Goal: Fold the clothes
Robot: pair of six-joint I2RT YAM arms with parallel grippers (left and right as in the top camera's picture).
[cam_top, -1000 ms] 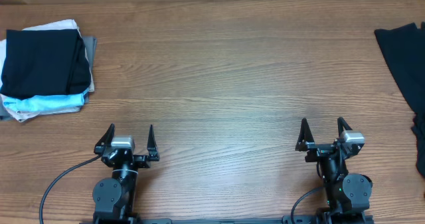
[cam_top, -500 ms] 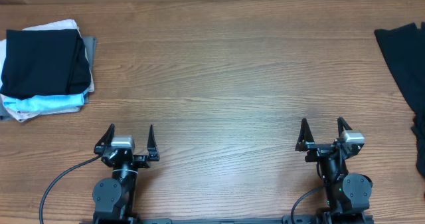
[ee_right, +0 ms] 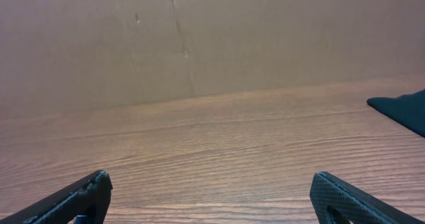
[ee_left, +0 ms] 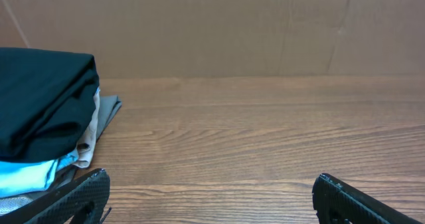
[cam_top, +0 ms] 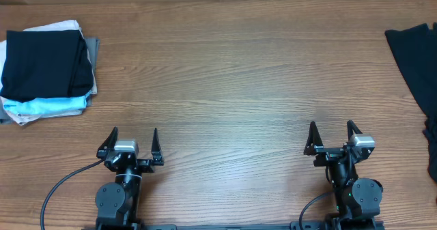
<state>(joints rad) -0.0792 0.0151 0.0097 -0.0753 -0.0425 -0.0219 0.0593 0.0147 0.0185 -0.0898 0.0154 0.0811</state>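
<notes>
- black T-shirt (cam_top: 416,56) lies loose at the far right edge of the table (cam_top: 225,73), partly out of view;
- right gripper (cam_top: 332,129) and left gripper (cam_top: 134,130) sit near the front edge, jaws wide apart, empty;
- risk: a one-sided reach may pinch bunched layers or drag the cloth off the edge.

- left gripper (cam_top: 134,134), right gripper (cam_top: 332,129): matte black, two pointed tapering fingers each
- silver-grey block (cam_top: 125,147) atop each wrist
- round black joint housings (cam_top: 113,197)
- black cable (cam_top: 66,179) off the left base
</notes>
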